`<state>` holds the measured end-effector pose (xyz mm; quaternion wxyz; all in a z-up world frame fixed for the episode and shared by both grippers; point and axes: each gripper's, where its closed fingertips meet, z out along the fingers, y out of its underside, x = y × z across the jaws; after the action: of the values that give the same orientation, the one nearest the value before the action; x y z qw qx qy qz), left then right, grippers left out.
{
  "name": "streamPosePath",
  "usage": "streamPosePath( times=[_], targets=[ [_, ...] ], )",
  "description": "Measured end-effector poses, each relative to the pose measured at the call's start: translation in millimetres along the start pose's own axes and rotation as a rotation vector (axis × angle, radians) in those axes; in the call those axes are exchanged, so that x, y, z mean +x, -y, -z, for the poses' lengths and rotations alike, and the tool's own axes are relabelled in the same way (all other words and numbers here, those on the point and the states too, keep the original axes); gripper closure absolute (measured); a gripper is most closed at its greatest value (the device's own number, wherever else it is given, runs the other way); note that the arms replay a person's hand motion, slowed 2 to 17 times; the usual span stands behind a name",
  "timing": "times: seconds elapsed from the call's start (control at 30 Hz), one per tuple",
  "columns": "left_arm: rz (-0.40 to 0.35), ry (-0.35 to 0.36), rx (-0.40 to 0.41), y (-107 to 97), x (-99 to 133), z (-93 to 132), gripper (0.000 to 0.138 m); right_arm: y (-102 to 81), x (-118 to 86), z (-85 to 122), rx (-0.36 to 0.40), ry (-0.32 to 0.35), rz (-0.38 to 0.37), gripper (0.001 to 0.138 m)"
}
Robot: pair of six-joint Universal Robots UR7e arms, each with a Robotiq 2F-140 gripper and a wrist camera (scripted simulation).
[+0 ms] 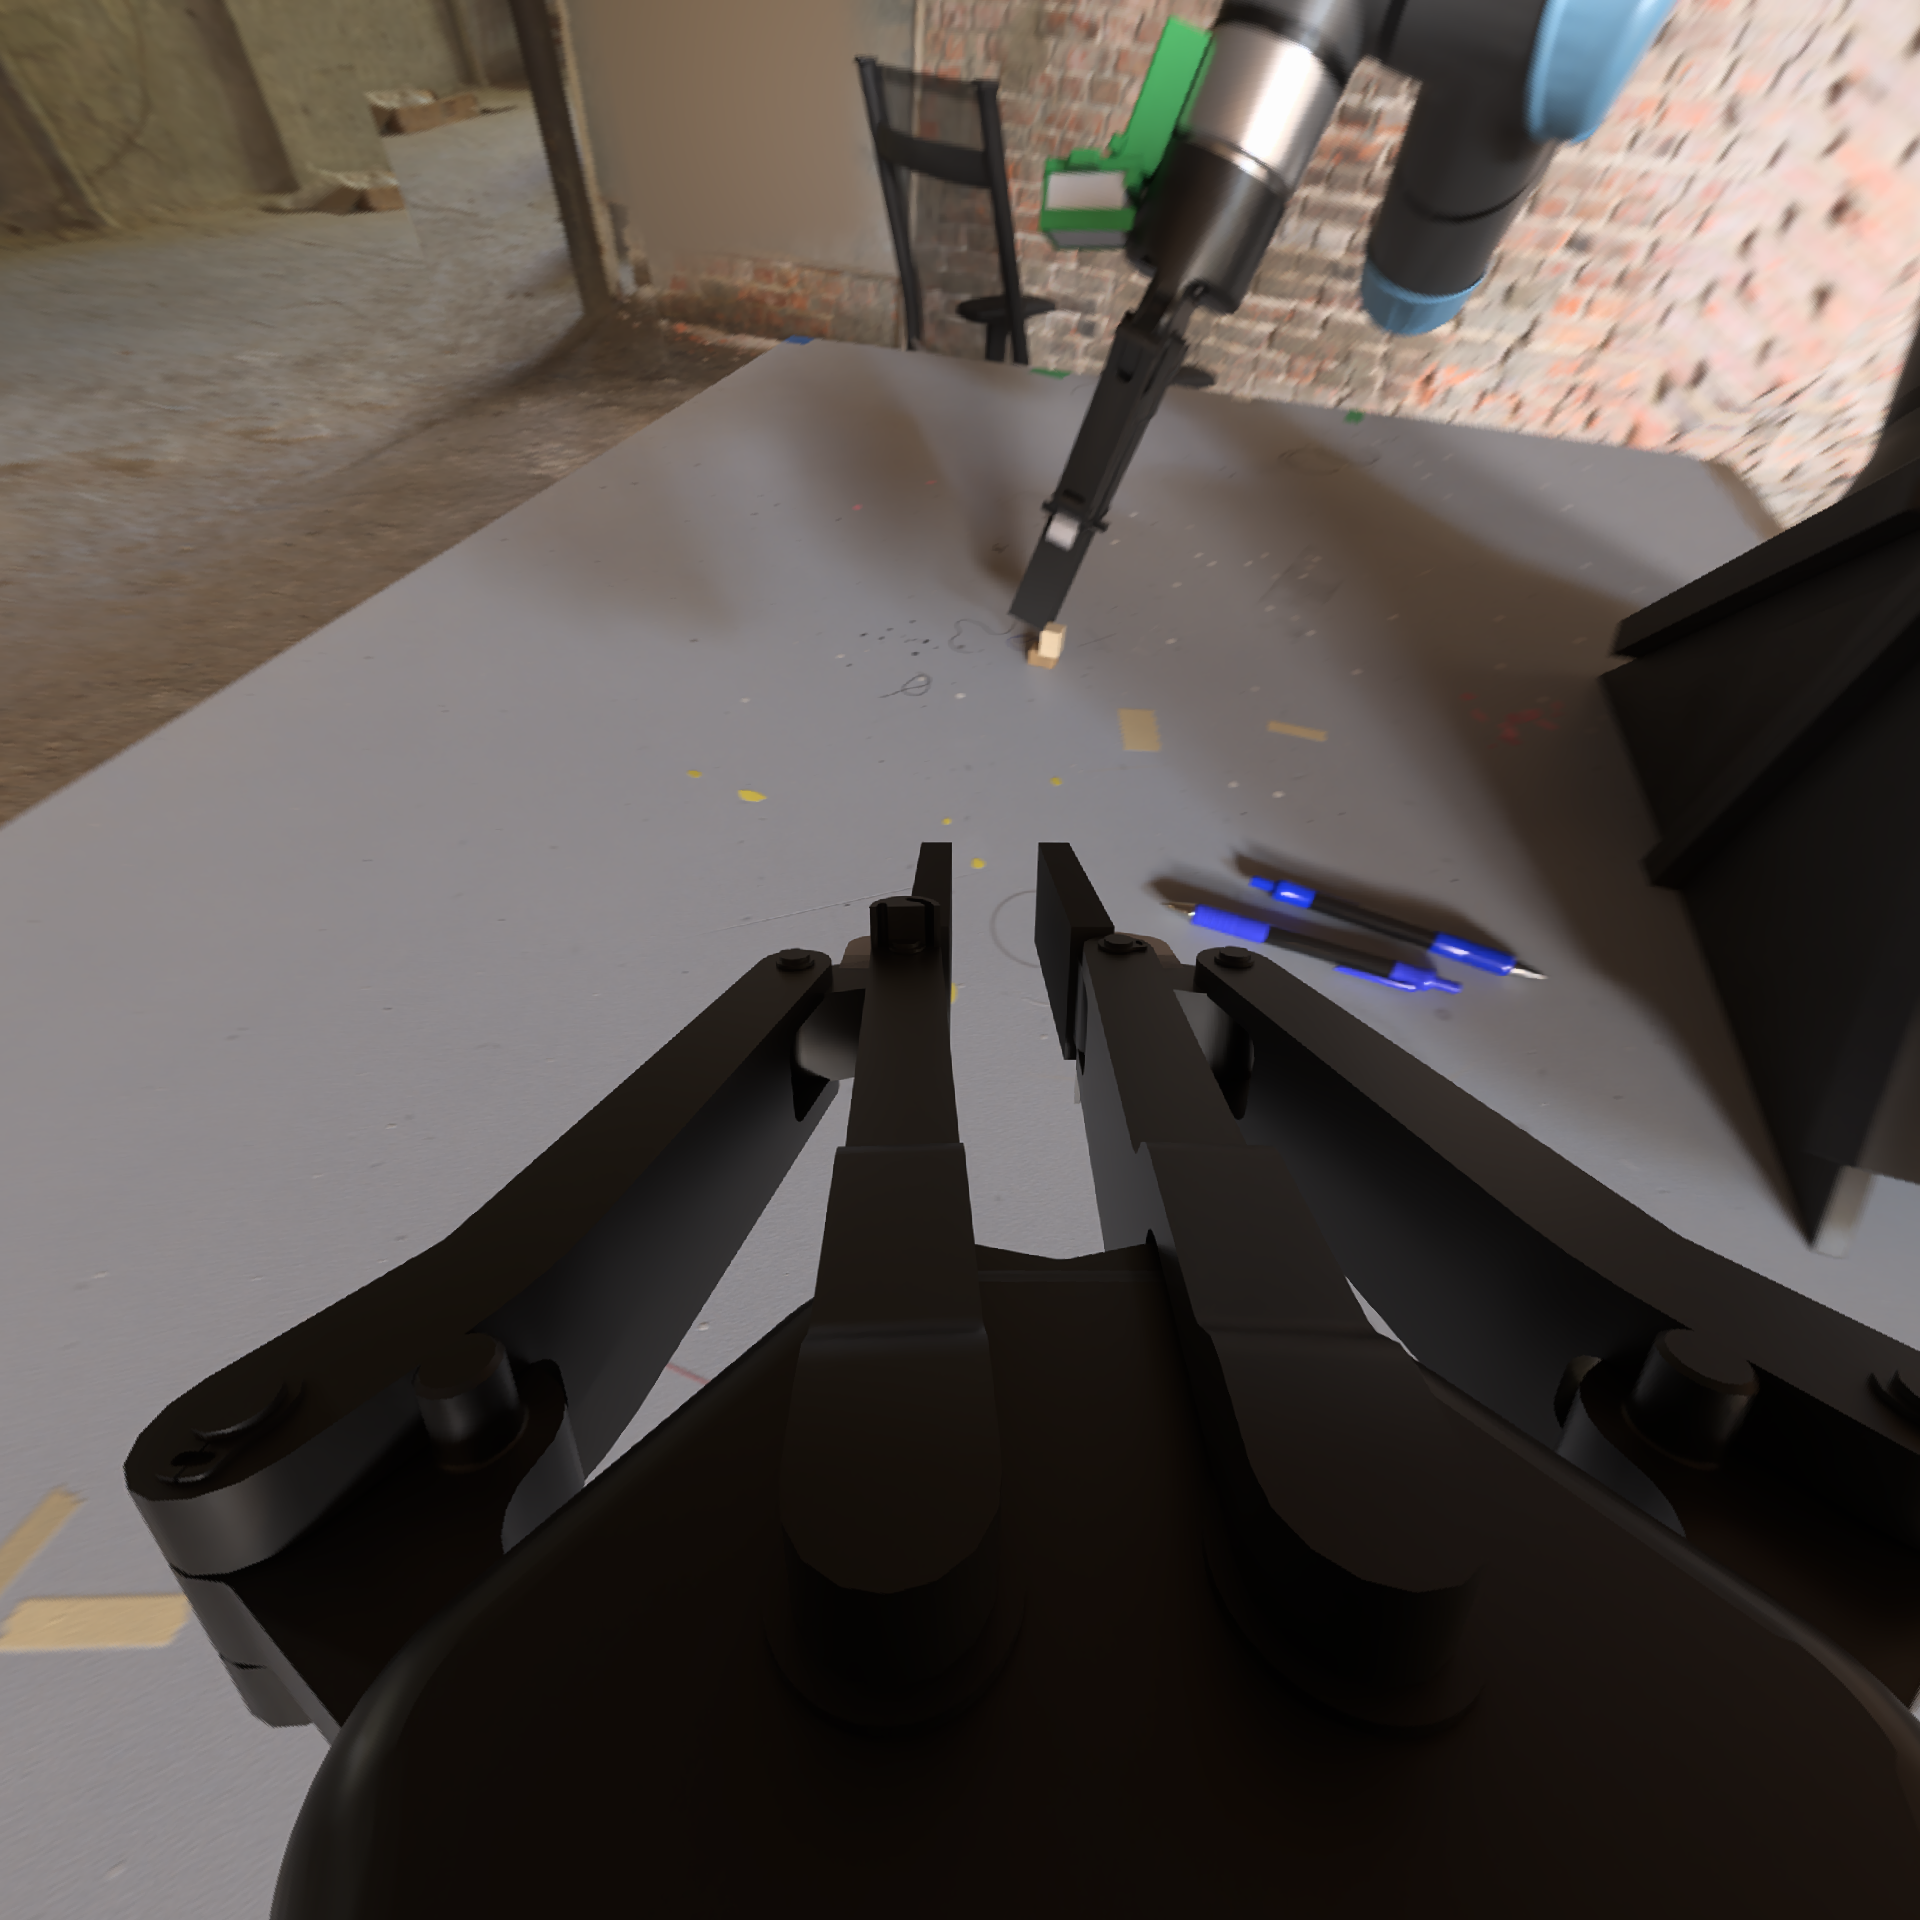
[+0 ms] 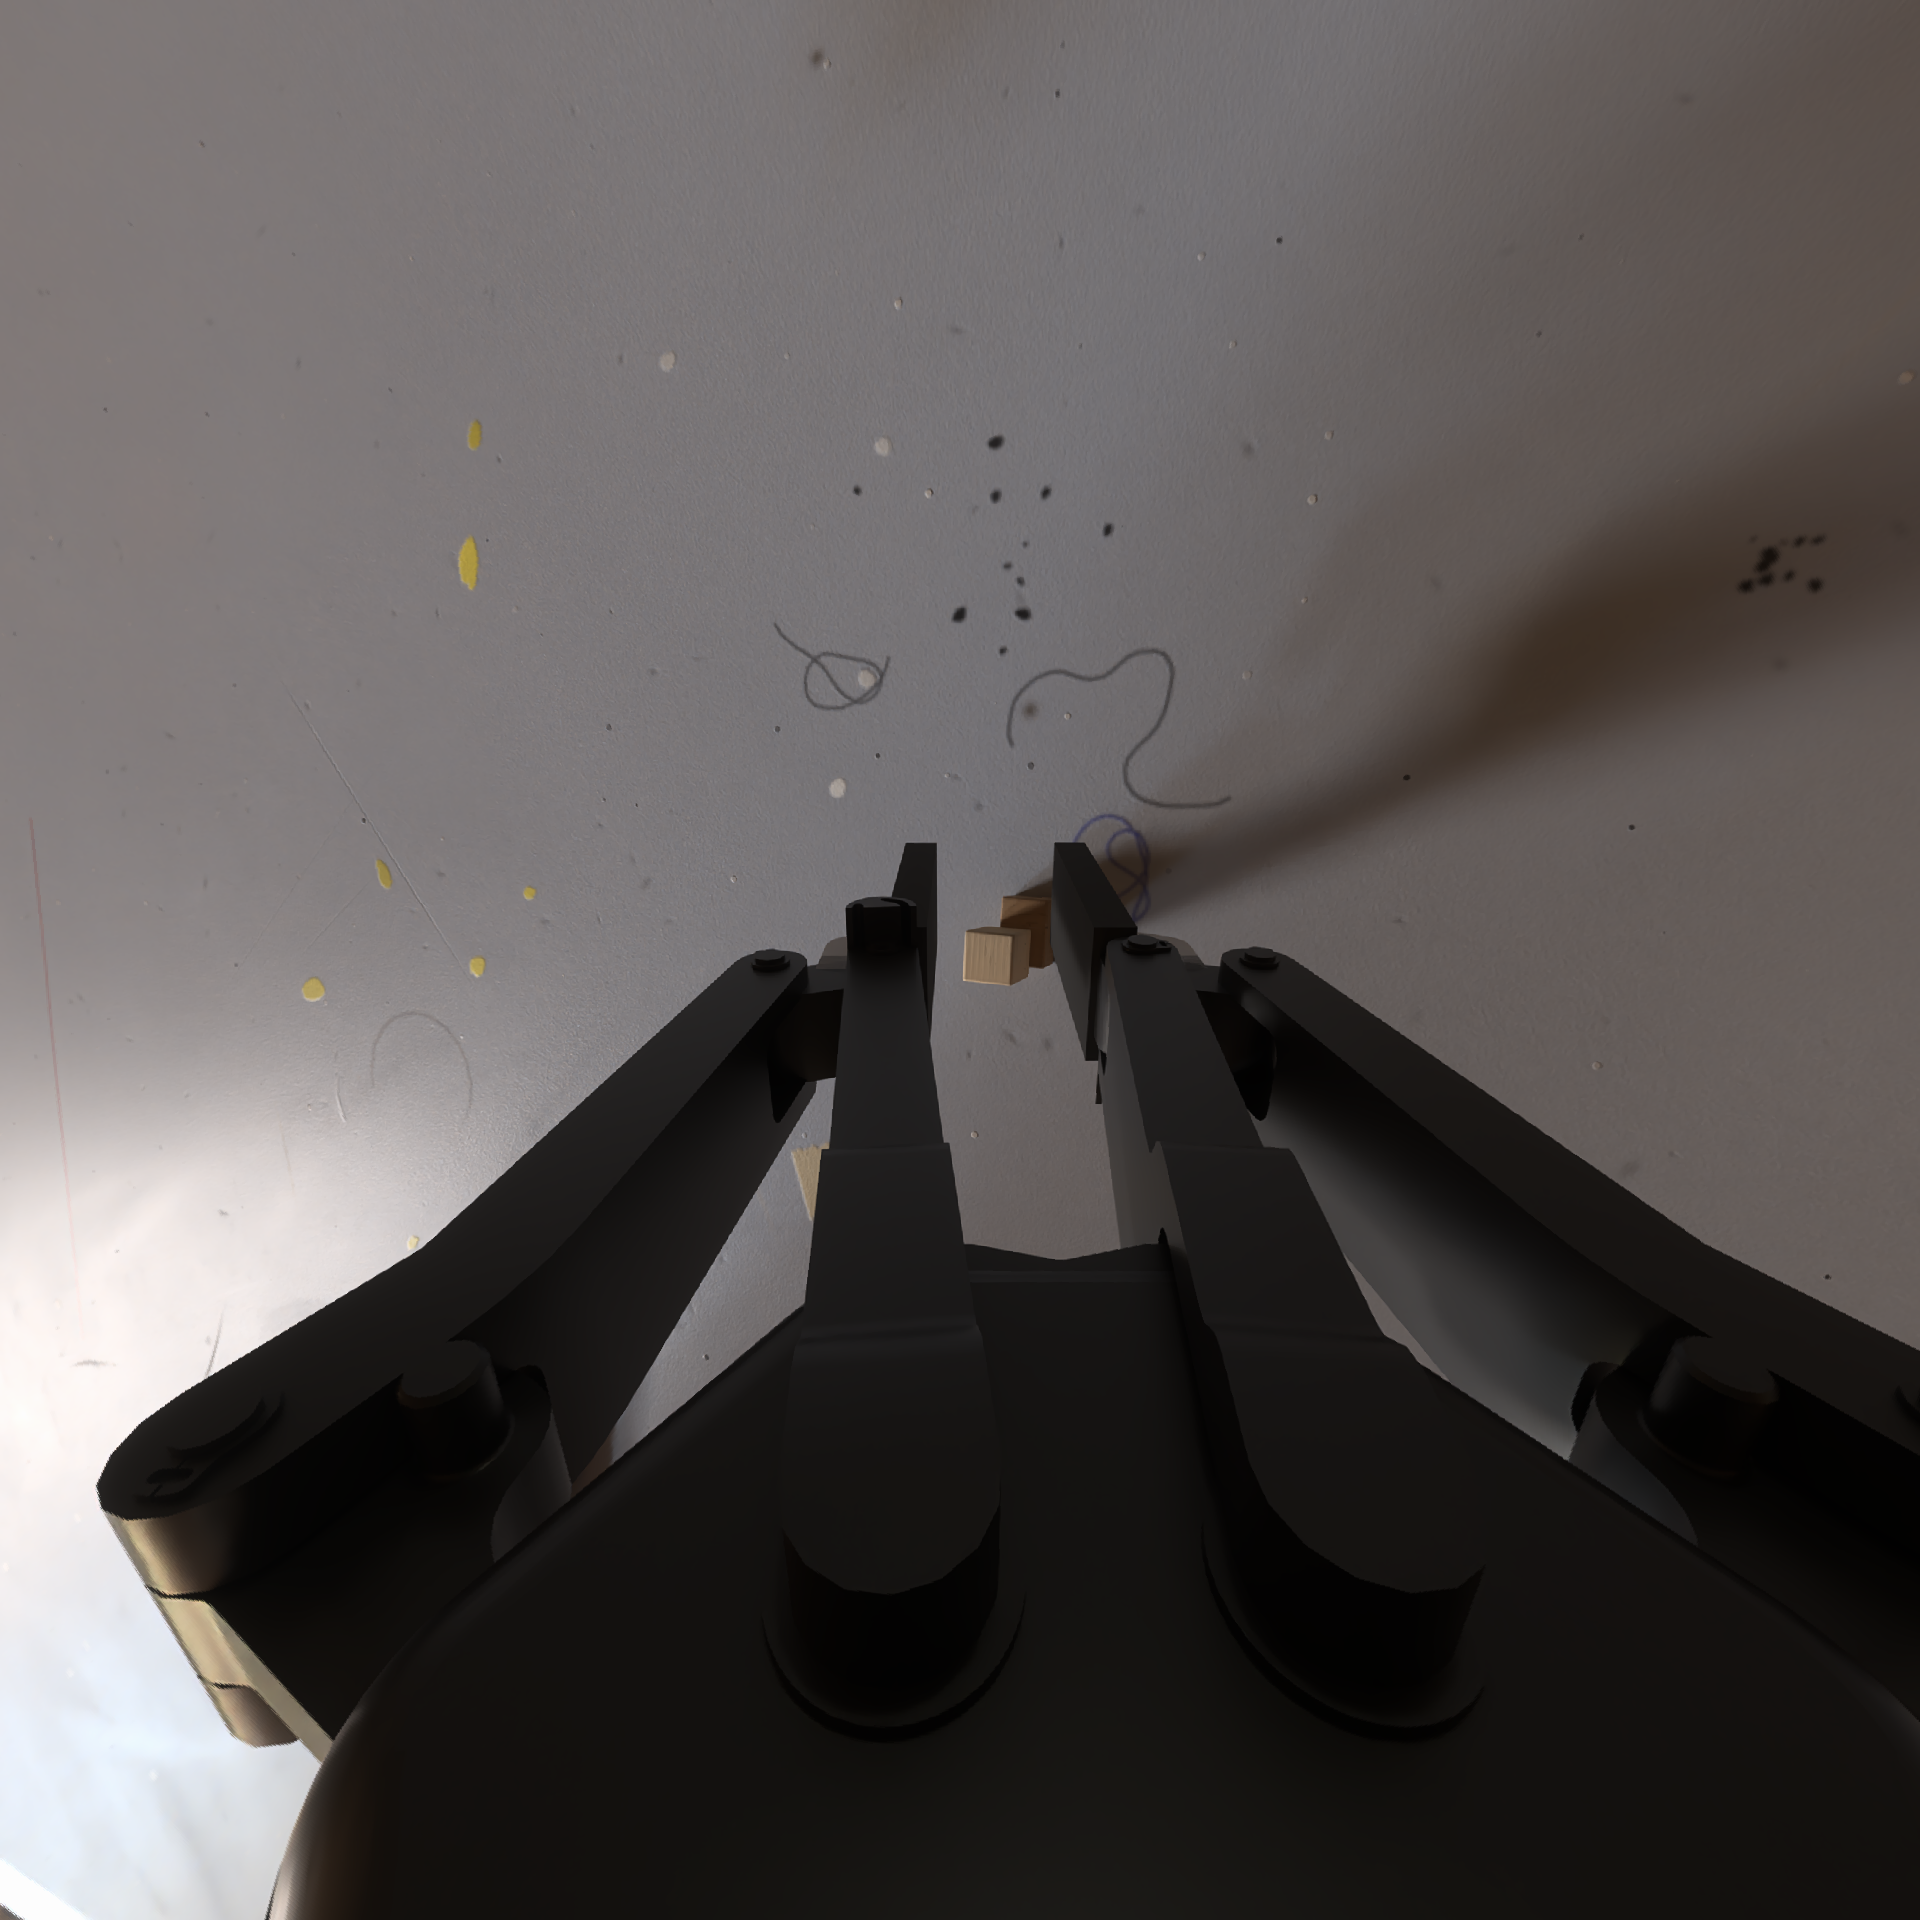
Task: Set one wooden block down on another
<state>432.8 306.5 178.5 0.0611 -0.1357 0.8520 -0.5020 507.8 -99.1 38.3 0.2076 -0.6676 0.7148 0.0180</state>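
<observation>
Two small wooden blocks [image 1: 1047, 644] stand as a stack, one on the other, on the grey table [image 1: 468, 883] at the far middle. In the right wrist view the upper block [image 2: 995, 954] lies over the lower block [image 2: 1023, 912]. Both sit below my right gripper's [image 2: 995, 868] fingertips, nearer the right finger, with a gap to the left finger. The jaws are slightly apart and grip nothing. In the left wrist view my right gripper [image 1: 1029, 611] points down just above the stack. My left gripper [image 1: 995, 862] hovers low over the near table, narrowly open and empty.
Two blue and black pens [image 1: 1340, 925] lie right of my left gripper. A large black angular structure [image 1: 1766, 831] stands at the right edge. A black chair [image 1: 945, 208] is beyond the far table edge. Tan tape patches [image 1: 1140, 727] mark the surface.
</observation>
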Motion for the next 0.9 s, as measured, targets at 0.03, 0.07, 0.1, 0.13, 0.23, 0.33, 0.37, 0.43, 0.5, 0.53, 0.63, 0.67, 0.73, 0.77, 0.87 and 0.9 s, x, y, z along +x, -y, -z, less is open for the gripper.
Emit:
streamPosePath(
  times=[0.03,0.07,0.1,0.13,0.23,0.33,0.37,0.43,0.5,0.53,0.63,0.67,0.73,0.77,0.87,0.9],
  targets=[
    [-0.014,0.024,-0.013,0,-4,-1,0.116,0.8,0,2,0.012,-0.002,0.005,0.109],
    [-0.028,0.049,-0.026,1,-8,-2,0.116,1.6,-1,3,0.025,-0.004,0.009,0.109],
    [-0.043,0.074,-0.040,1,-12,-2,0.115,2.6,-1,5,0.038,-0.006,0.015,0.109],
    [-0.059,0.100,-0.054,2,-16,-3,0.115,3.7,-2,7,0.052,-0.009,0.022,0.109],
    [-0.106,0.178,-0.096,3,-29,-4,0.113,6.9,-4,13,0.097,-0.020,0.045,0.107],
    [-0.154,0.254,-0.141,5,-41,-5,0.112,10.8,-5,20,0.150,-0.037,0.074,0.105],
    [-0.170,0.279,-0.156,6,-44,-5,0.112,12.3,-5,23,0.169,-0.044,0.085,0.105],
    [-0.203,0.327,-0.186,7,-52,-5,0.112,15.6,-6,29,0.210,-0.062,0.108,0.105],
    [-0.235,0.375,-0.215,8,-59,-4,0.112,18.6,-7,36,0.252,-0.081,0.131,0.104],
    [-0.251,0.398,-0.229,9,-63,-4,0.112,20.2,-7,39,0.275,-0.090,0.143,0.104],
    [-0.299,0.464,-0.269,12,-72,-3,0.112,24.1,-10,50,0.342,-0.115,0.180,0.104],
    [-0.315,0.484,-0.280,13,-75,-3,0.112,25.4,-12,54,0.365,-0.122,0.193,0.104],
    [-0.346,0.522,-0.302,15,-81,-3,0.112,27.5,-15,61,0.411,-0.135,0.219,0.104],
    [-0.361,0.539,-0.312,16,-83,-3,0.112,28.7,-16,65,0.434,-0.142,0.232,0.104],
    [-0.403,0.590,-0.337,20,-90,-2,0.112,32.2,-21,78,0.508,-0.165,0.269,0.104],
    [-0.417,0.606,-0.344,21,-92,-2,0.112,33.1,-22,82,0.531,-0.173,0.280,0.103]
  ],
)
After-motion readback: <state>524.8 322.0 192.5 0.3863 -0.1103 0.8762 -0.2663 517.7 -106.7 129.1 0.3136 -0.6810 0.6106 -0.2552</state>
